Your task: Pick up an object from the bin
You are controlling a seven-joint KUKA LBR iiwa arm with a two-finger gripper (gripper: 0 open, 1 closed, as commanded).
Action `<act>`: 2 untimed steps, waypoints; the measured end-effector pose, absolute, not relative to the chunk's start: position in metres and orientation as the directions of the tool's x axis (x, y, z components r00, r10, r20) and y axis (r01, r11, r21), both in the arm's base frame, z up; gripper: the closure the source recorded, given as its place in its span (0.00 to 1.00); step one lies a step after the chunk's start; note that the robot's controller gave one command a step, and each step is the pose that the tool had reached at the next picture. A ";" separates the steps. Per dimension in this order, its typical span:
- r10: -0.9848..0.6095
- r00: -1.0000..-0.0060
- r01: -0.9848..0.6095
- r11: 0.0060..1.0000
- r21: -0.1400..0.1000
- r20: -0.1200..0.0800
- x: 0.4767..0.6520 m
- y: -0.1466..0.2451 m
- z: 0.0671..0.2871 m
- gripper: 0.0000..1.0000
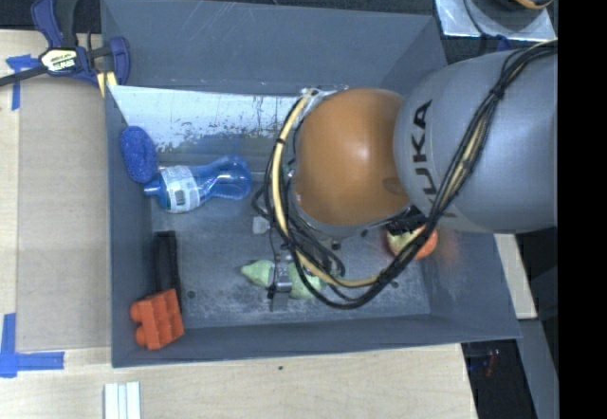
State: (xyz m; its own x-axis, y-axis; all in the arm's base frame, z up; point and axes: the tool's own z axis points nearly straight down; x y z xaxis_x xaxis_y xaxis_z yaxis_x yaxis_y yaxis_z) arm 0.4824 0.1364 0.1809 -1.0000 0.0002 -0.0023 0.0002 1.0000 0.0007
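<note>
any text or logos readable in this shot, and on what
"KUKA": on the grey arm link, running down its side, with the cables crossing near it.
White label on the blue bottle: it carries print, but this is too small to read.
I can read no other text on the things in the bin.

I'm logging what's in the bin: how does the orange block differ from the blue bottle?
The orange block is solid-coloured and chunky with ridges; the blue bottle is see-through, rounded and carries a white label. The block sits in the near left corner of the bin; the bottle lies on its side closer to the far wall. Both lie apart from the gripper.
</note>
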 end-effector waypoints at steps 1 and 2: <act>-0.403 -0.915 -0.403 0.915 0.000 -0.009 0.498 0.073 0.073 1.00; -0.403 -0.915 -0.403 0.915 0.000 -0.008 0.498 0.073 0.073 1.00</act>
State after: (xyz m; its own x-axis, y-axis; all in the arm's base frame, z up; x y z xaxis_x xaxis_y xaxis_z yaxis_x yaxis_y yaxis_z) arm 0.4984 0.0727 0.0731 -0.9152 -0.4030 -0.0084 -0.4030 0.9152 0.0002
